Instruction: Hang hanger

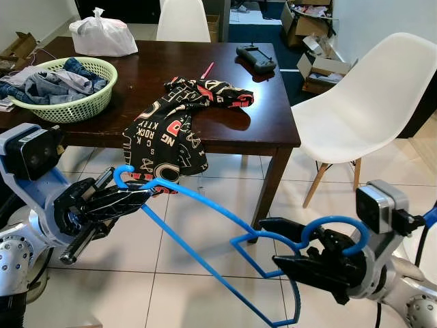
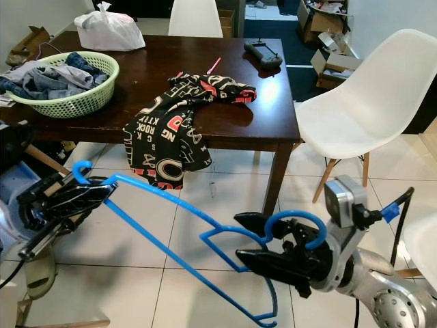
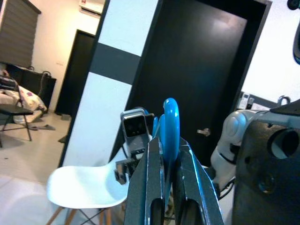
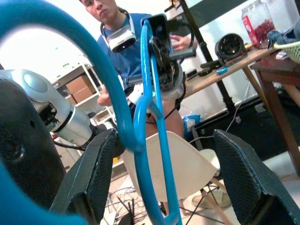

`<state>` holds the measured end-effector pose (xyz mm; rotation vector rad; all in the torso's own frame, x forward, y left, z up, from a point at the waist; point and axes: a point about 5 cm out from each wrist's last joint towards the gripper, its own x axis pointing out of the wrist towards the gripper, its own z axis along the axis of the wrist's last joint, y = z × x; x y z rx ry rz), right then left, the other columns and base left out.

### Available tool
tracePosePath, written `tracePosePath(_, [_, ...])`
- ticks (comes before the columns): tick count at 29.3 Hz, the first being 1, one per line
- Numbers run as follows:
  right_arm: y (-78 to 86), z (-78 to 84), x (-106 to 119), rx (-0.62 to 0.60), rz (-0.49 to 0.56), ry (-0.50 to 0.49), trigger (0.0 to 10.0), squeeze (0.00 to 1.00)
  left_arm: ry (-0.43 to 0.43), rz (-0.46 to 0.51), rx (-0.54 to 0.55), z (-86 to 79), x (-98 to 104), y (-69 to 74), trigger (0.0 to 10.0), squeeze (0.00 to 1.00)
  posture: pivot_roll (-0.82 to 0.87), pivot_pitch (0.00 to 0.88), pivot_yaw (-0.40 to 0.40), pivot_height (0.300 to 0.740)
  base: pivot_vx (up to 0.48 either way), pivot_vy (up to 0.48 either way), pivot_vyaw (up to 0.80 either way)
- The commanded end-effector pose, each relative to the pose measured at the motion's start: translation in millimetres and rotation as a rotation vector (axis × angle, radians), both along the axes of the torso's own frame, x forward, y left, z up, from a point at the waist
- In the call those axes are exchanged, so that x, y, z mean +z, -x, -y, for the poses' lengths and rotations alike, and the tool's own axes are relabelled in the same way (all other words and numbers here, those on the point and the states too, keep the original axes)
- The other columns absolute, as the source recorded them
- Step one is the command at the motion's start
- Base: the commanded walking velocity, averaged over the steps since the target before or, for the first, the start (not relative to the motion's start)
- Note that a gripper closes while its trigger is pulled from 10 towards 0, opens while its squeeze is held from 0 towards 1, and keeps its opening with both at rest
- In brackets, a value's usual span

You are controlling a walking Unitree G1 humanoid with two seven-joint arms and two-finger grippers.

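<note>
Blue hanger (image 1: 205, 236) held low over the floor tiles before the table's front edge (image 1: 225, 145), nothing hung yet (no rail in sight); left gripper (image 1: 126, 198) clamped shut on one shoulder end; right gripper (image 1: 300, 249) spread open, top hook looped loosely between its fingers; black printed shirt (image 1: 171, 133) draped over that edge.

Bright, even indoor light, glare on the dark table (image 1: 270, 89), sharp focus

Blue hanger (image 1: 205, 205) looked smooth glossy plastic; my fingers (image 4: 101, 173) matt, textured black. Table (image 1: 273, 102) was polished dark wood.
</note>
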<state>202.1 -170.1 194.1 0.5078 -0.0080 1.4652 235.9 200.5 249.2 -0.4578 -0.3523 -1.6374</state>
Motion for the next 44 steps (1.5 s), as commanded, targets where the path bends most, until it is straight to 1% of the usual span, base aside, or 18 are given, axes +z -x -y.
tracePosePath(1, [1.6, -1.1, -1, -0.017, 0.011, 0.014, 10.0, 0.00, 0.012, 0.026, 0.041, -6.5, 5, -1.7, 0.0, 0.00, -0.04, 0.154, 0.014, 0.740, 0.000, 0.000, 0.00])
tracePosePath(5, [-1.0, -0.1, -1, -0.044, 0.012, 0.019, 10.0, 0.00, 0.025, 0.030, 0.063, -9.0, 6, -3.8, 0.0, 0.00, -0.04, 0.154, 0.013, 0.740, 0.000, 0.000, 0.00])
tracePosePath(10, [-6.0, -1.6, 2, -0.079, 0.029, 0.007, 10.0, 0.00, 0.031, 0.025, 0.061, -7.8, 4, -4.4, 0.0, 0.00, -0.05, 0.154, 0.013, 0.740, 0.000, 0.000, 0.00])
tracePosePath(11, [-7.8, -2.5, 4, -0.092, 0.041, -0.003, 3.3, 0.00, 0.033, 0.021, 0.056, -6.7, 4, -4.5, 0.0, 0.00, -0.05, 0.155, 0.013, 0.740, 0.000, 0.000, 0.00])
tracePosePath(12, [-10.1, -3.2, 6, -0.112, 0.049, -0.012, 0.0, 0.00, 0.034, 0.018, 0.052, -5.6, 3, -4.4, 0.0, 0.00, -0.05, 0.155, 0.013, 0.740, 0.000, 0.000, 0.00])
tracePosePath(17, [-12.6, -4.1, 10, -0.131, 0.064, -0.041, 0.0, 0.00, 0.036, 0.013, 0.044, -4.2, 2, -4.4, 0.0, 0.00, -0.05, 0.154, 0.014, 0.740, 0.000, 0.000, 0.00])
tracePosePath(22, [-11.6, -4.6, 11, -0.118, 0.066, -0.055, 0.0, 0.00, 0.039, 0.011, 0.043, -3.0, 1, -4.5, 0.0, 0.00, -0.05, 0.153, 0.013, 0.740, 0.000, 0.000, 0.00])
tracePosePath(32, [-9.1, -3.9, 11, -0.094, 0.060, -0.055, 0.0, 0.00, 0.043, 0.012, 0.056, -4.8, 1, -6.2, 0.0, 0.00, -0.05, 0.150, 0.014, 0.740, 0.000, 0.000, 0.00])
tracePosePath(39, [-13.0, -2.7, 10, -0.116, 0.061, -0.046, 0.0, 0.00, 0.053, -0.008, 0.068, -4.8, -1, -9.9, 0.0, 0.00, -0.05, 0.142, 0.015, 0.740, 0.000, 0.000, 0.00])
tracePosePath(40, [-16.1, -1.7, 8, -0.141, 0.062, -0.034, 0.0, 0.00, 0.047, -0.045, 0.098, -3.9, -3, -14.9, 4.1, 1.00, -0.05, 0.142, 0.015, 0.740, 0.000, 0.000, 0.00])
tracePosePath(41, [-20.7, 0.5, 6, -0.184, 0.063, -0.021, 0.0, 0.00, 0.046, -0.082, 0.118, -3.6, -6, -19.1, 10.0, 1.00, -0.05, 0.142, 0.015, 0.740, 0.000, 0.000, 0.00])
tracePosePath(42, [-23.9, 2.1, 4, -0.213, 0.063, -0.011, 0.0, 0.00, 0.045, -0.107, 0.131, -3.4, -8, -21.8, 10.0, 1.00, -0.04, 0.138, 0.012, 0.740, 0.000, 0.000, 0.00])
tracePosePath(43, [-23.9, 2.1, 4, -0.213, 0.063, -0.011, 0.0, 0.00, 0.045, -0.107, 0.131, -3.4, -8, -21.8, 10.0, 1.00, -0.04, 0.138, 0.012, 0.740, 0.000, 0.000, 0.00])
tracePosePath(44, [-28.2, 5.5, 1, -0.255, 0.060, -0.001, 0.0, 0.00, 0.043, -0.117, 0.155, -3.9, -9, -23.9, 10.0, 1.00, -0.05, 0.139, 0.012, 0.740, 0.000, 0.000, 0.00])
